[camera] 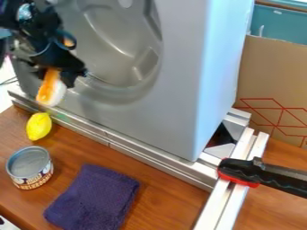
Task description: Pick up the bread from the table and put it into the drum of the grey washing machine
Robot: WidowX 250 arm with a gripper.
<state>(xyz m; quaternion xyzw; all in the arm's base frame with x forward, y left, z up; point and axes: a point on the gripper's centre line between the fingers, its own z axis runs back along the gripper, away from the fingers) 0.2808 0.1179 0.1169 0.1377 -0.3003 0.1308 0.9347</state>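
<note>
The black gripper (62, 75) is at the upper left, in front of the grey machine front. It is shut on an orange and white object (51, 89), which hangs down from it above the metal rail. Just below that object, a yellow lemon (39, 126) lies on the wooden table. A tin can (30, 167) stands upright nearer the front, at the left. To the can's right, a folded purple cloth (93, 199) lies flat on the wood.
The large grey machine (174, 90) rises behind the table, with metal rails (120, 146) along its base. A black and red clamp (243, 172) grips the rails at the right. Behind it stands a cardboard box (273, 81).
</note>
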